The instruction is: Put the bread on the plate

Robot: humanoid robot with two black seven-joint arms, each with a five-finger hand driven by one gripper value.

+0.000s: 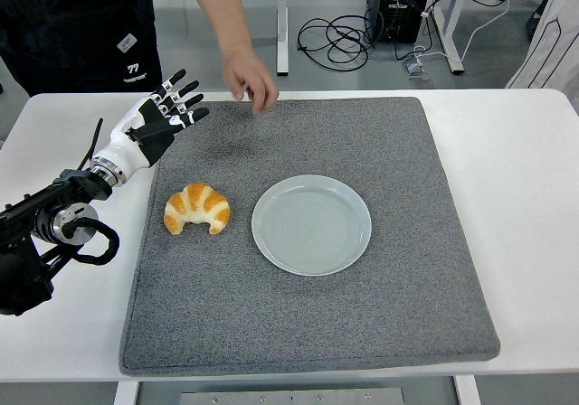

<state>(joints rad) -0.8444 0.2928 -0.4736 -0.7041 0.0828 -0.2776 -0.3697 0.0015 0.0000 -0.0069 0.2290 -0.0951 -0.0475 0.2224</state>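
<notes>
- White table (534, 152) carries a grey mat (398, 315); cables lie on the floor behind.
- Bread (197, 210), a croissant, lies on the mat just left of the plate (311, 225), close but not touching. Plate is empty.
- Left hand (163, 114) hovers over the mat's far-left corner, fingers spread, holding nothing; well short of the bread.
- Right arm not visible.
- A person's hand (250, 81) rests at the mat's far edge.
- Judged step: pre-grasp approach. Next move calls for bringing the hand nearer and down over the croissant, closing gently, then carrying it right.
</notes>
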